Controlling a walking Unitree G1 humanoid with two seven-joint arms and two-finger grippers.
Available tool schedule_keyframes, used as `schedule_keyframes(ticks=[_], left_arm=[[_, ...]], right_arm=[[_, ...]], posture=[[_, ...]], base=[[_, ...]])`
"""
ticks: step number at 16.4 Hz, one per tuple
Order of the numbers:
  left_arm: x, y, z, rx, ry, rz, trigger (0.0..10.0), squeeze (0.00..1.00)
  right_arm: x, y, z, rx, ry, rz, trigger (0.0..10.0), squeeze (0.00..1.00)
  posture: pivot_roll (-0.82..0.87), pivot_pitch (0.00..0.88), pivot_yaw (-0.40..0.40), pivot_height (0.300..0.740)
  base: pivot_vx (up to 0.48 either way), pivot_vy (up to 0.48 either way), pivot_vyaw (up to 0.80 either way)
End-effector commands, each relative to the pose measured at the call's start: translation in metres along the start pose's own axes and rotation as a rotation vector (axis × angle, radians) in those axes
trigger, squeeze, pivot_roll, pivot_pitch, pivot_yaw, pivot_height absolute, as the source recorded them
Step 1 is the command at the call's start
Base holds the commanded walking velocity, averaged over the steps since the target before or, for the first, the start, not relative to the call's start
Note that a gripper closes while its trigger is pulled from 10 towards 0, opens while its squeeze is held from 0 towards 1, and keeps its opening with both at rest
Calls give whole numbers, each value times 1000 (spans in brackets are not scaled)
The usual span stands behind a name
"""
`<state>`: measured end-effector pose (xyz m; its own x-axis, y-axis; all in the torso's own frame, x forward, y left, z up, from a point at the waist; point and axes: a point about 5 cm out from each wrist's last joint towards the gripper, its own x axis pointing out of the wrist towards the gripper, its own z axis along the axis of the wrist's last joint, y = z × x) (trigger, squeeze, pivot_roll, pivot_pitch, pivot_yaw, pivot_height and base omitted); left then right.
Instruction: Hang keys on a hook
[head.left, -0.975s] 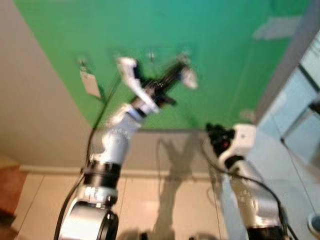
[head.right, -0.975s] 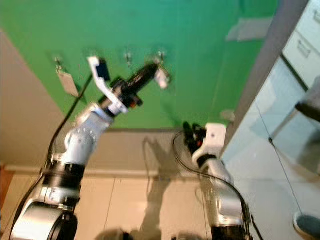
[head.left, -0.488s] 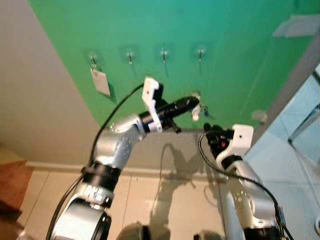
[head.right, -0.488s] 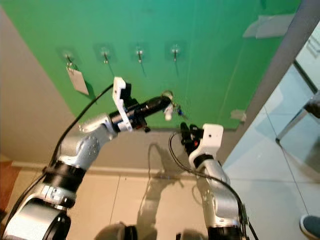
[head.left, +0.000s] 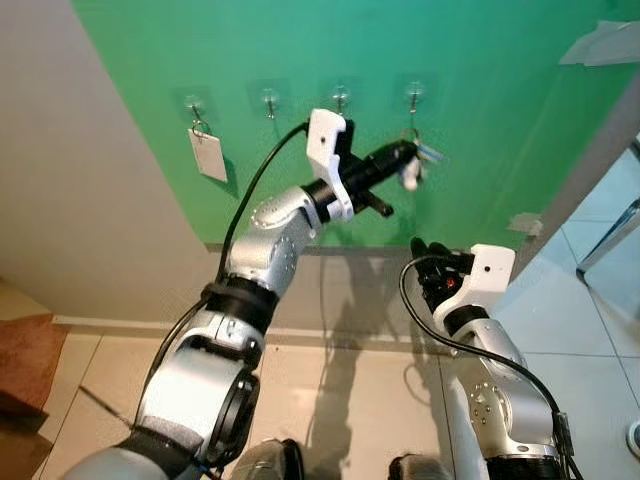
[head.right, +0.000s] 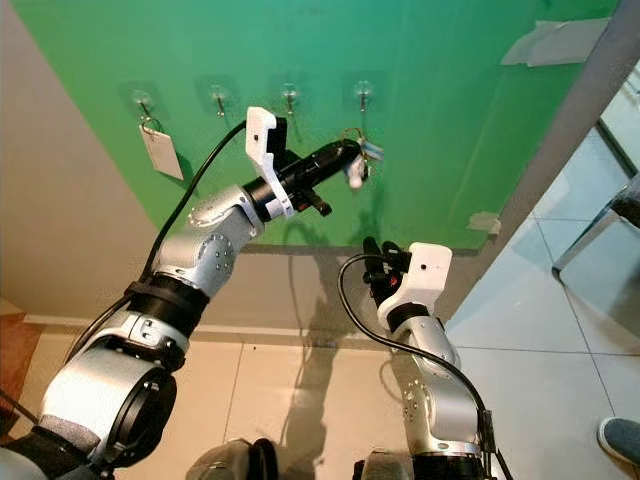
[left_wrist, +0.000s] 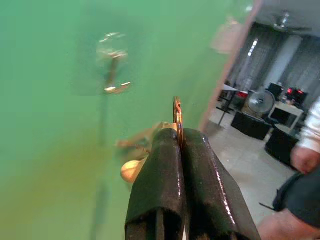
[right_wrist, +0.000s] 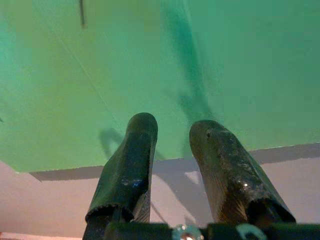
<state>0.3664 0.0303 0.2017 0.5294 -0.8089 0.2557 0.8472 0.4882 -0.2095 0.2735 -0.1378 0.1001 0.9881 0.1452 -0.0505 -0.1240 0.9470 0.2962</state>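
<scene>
My right gripper (right_wrist: 170, 165) waited low and parted, holding nothing. I had the left gripper (left_wrist: 178, 150) pinched on the keys (head.left: 418, 160), ring edge-up between the pads for threading, at the green wall (head.left: 500, 120) just under the rightmost hook (head.left: 414, 98). The wrist camera caught the ring's thin edge; head cameras placed it along the row.

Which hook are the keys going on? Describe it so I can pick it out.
On the green wall panel a row of four hooks runs across. The target looks like the rightmost hook; the left gripper holds the keys just beneath it, while the leftmost carries a white tag.
</scene>
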Motion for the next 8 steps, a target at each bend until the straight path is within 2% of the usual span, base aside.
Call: schedule_keyframes(ticks=[1,3,5,6,7,8], left_arm=[[2,3,3,-6,-23,21,10000,0],[4,8,9,-42,-60,47,10000,0],[6,11,18,-24,-99,57,10000,0],[3,14,22,-26,-125,73,10000,0],[-8,20,28,-19,-170,101,10000,0],[-12,21,28,-21,-186,105,10000,0]], right_arm=[[-2,2,1,13,0,-3,10000,0],[-1,2,3,16,-6,-6,10000,0],[-2,3,3,12,-4,-5,10000,0],[-2,3,2,10,-3,-6,10000,0],[-4,2,2,10,-1,-11,10000,0],[-5,2,2,11,-1,-13,10000,0]], posture=[[-67,154,87,740],[-69,156,87,740],[-74,159,90,740],[-76,159,94,740],[-75,164,97,740],[-75,166,100,740]], base=[[0,0,0],[0,0,0],[0,0,0],[0,0,0],[0,0,0],[0,0,0]])
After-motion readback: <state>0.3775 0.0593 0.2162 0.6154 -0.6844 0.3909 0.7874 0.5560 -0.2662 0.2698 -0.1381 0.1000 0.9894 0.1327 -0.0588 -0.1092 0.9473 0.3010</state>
